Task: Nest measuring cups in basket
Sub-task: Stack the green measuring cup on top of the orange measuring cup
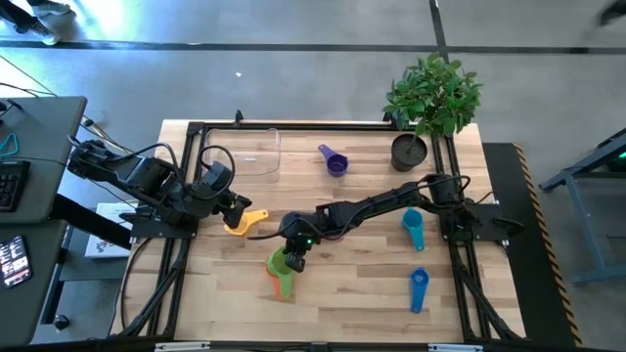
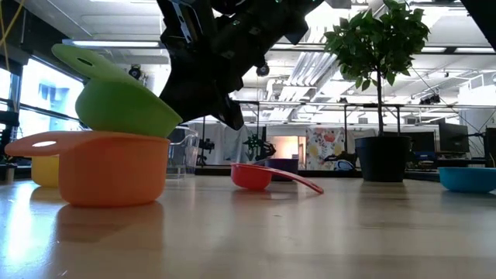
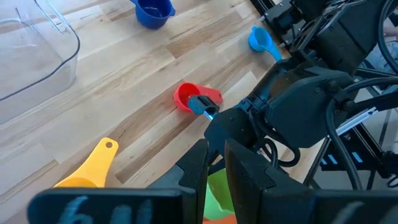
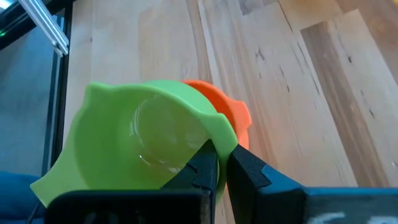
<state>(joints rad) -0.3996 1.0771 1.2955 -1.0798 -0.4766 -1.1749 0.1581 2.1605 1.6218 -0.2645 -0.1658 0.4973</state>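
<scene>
The green plastic measuring cup [image 1: 278, 262] sat tilted in the orange plastic measuring cup [image 1: 283, 285] near the table's front, probably to build the stack before carrying it to the clear shallow plastic basket [image 1: 256, 151] at the far left. The right gripper [image 1: 293, 261] was pinched shut on the green cup's rim. Farther back, the left gripper [image 1: 238, 210] hung by the yellow plastic scoop [image 1: 241, 224], fingers nearly together, seemingly empty. A red plastic cup [image 3: 186, 96] lay under the right arm.
</scene>
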